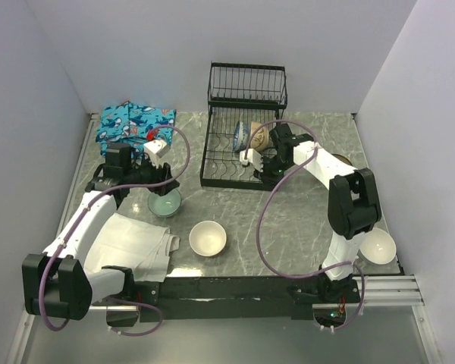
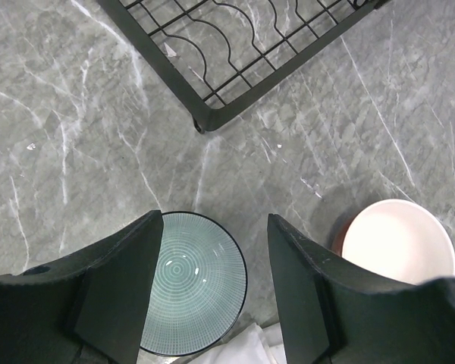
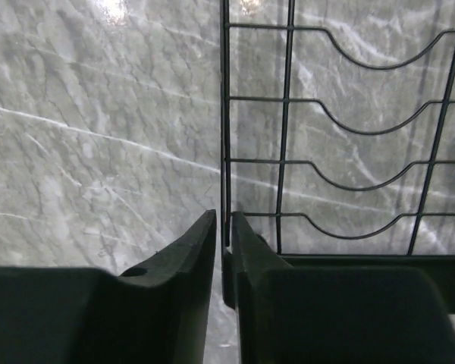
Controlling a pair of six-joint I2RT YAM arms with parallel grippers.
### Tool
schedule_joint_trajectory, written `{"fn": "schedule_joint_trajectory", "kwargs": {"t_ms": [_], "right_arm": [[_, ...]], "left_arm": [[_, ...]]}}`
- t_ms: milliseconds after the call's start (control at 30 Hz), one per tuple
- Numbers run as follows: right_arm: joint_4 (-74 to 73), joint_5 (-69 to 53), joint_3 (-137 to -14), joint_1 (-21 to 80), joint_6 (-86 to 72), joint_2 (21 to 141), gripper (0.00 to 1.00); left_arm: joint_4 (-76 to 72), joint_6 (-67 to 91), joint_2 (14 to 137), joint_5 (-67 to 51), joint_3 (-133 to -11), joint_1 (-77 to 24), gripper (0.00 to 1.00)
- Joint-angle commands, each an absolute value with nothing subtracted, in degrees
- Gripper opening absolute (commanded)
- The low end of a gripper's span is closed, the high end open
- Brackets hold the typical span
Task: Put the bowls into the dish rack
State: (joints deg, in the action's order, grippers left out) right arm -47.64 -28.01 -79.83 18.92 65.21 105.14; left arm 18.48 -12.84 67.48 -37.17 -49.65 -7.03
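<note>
Left wrist view: the left claw (image 2: pixel 216 221) hangs with fingers apart over the empty pale green bowl (image 2: pixel 189 282). How to take it well?
— Come down straight, one finger inside the rim and one outside, then close. The cream bowl (image 2: pixel 398 243) nearby is also empty; do not knock it.
— And the right claw (image 3: pixel 224 221)?
— Pinched on the rim wire of the dish rack (image 3: pixel 288 114), I judge to steady it. Farther back, the rack carries a blue-and-white bowl (image 1: pixel 241 136) and a brown bowl (image 1: pixel 259 139), on edge.

Dish rack (image 1: pixel 246 91) at back, bowls (image 1: pixel 208 238) before it (two inside)
</note>
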Motion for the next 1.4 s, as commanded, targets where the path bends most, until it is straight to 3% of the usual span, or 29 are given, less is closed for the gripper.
{"fn": "schedule_joint_trajectory", "kwargs": {"t_ms": [0,33,133,667,733,767,800,867,1100,1267,1300,1367], "right_arm": [[-50.18,-25.76,-80.6,17.93,69.34,103.1,0.17],[-50.45,-25.67,-79.64,17.76,69.87,102.14,0.11],[-51.15,-24.88,-77.79,16.62,71.01,100.38,0.07],[-53.09,-21.88,-77.17,13.8,71.28,97.65,0.03],[-53.52,-23.02,-77.34,13.8,70.58,96.16,0.11],[-53.79,-24.07,-77.43,13.8,69.88,95.37,0.18],[-54.92,-26.61,-78.21,13.8,69.35,94.49,0.35],[-55.72,-29.69,-79.1,13.97,66.21,91.15,0.43],[-47.76,-35.69,-73.25,14.15,46.07,77.36,0.5],[-34.57,-23.31,-63.56,13.01,22.31,65.58,0.52],[-30.63,-20.25,-60.67,12.92,19.37,62.35,0.59],[-28.31,-19.07,-59.42,12.92,14.09,60.04,0.62]], "left_arm": [[17.84,-14.06,67.68,-37.35,-52.12,-6.68,0.63],[18.19,-14.5,67.59,-38.22,-52.29,-6.68,0.63],[19.24,-15.2,67.68,-40.25,-52.91,-6.68,0.63],[32.78,-27.42,68.38,-42.81,-54.85,-21.52,0.64],[32.34,-27.86,66.63,-41.4,-53.01,-24.6,0.64],[32.69,-27.95,66.45,-41.22,-52.91,-25.31,0.64],[33.13,-28.56,66.45,-41.22,-53.08,-26.18,0.64],[34.71,-29.53,66.45,-40.61,-53.17,-27.15,0.64],[37.89,-31.48,64.43,-36.83,-51.33,-38.12,0.65],[36.91,-27.42,66.18,-36.48,-51.5,-42.97,0.66],[36.65,-27.16,67.05,-34.56,-51.68,-44.89,0.66],[35.95,-26.55,68.46,-32.27,-52.21,-45.96,0.66]]}}
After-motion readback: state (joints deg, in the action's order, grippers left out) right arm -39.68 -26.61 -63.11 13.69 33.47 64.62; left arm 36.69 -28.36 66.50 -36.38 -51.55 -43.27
